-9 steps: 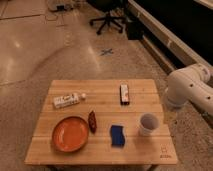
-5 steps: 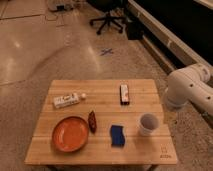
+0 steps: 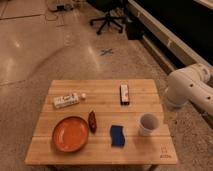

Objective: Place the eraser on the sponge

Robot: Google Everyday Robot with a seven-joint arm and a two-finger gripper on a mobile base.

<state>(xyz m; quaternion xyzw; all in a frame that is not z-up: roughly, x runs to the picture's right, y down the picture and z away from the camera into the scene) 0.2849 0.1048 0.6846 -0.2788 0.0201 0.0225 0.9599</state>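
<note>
The gripper is outside the picture, so how far its jaws stand open, or whether they hold anything, cannot be told. Only the white arm [image 3: 189,90] shows, bulking past the right edge of the counter [image 3: 105,109], off to the right of the sponge [image 3: 117,136] and farther back. The sponge is a blue, wavy-edged pad that lies flat near the front edge of the wooden counter, its longer side running roughly front to back. The eraser [image 3: 124,94] lies behind the sponge, toward the far edge and a touch to the right, well apart from it and flat on the wood. Its long axis runs front to back, nearly in line with the sponge's own, one short end pointing at the sponge and the other at the far edge. Its top carries a white and reddish label on the black body, but no writing on it can be read. A white cup [image 3: 147,123] stands upright just right of the sponge. A dark reddish-brown oval thing [image 3: 92,121] lies near the sponge's left, also lengthwise front to back, with a round orange plate [image 3: 71,134] beside it farther left. A white tube [image 3: 67,100] lies farther left of the sponge and back, its cap end toward the eraser, its dark print illegible. A small mark on the counter's front right corner, right of the sponge, is too small to read.
</note>
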